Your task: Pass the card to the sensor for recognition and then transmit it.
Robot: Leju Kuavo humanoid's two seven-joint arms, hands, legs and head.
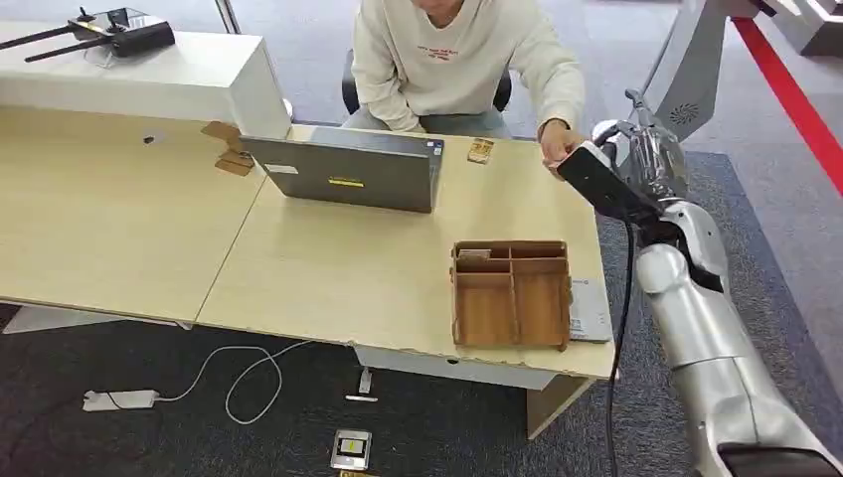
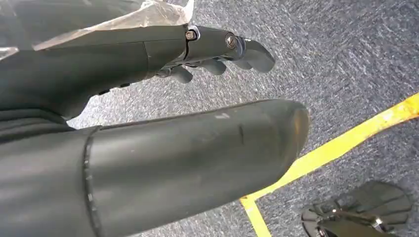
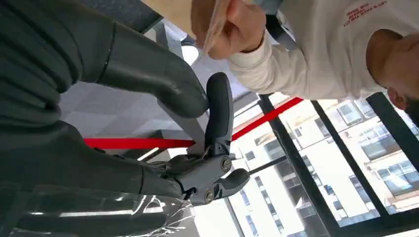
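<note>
A person in a cream sweatshirt sits at the far side of the table, and their hand (image 1: 557,142) (image 3: 232,27) holds a thin tan card (image 3: 214,27) at the far right corner. My right hand (image 1: 628,164) (image 3: 197,123) is raised just right of that hand, apart from the card. Its thumb (image 3: 158,74) and one straight finger (image 3: 220,106) are close together, with nothing between them. My left hand (image 2: 217,49) hangs over the grey carpet, fingers loosely bent and holding nothing. A small tan object (image 1: 480,150) lies on the table beside the laptop.
An open grey laptop (image 1: 348,174) stands at the table's far middle. A wooden tray (image 1: 512,293) with compartments sits near the front right edge. A white cabinet (image 1: 149,75) with a black device is at far left. Cables and a yellow floor line (image 2: 346,143) lie below.
</note>
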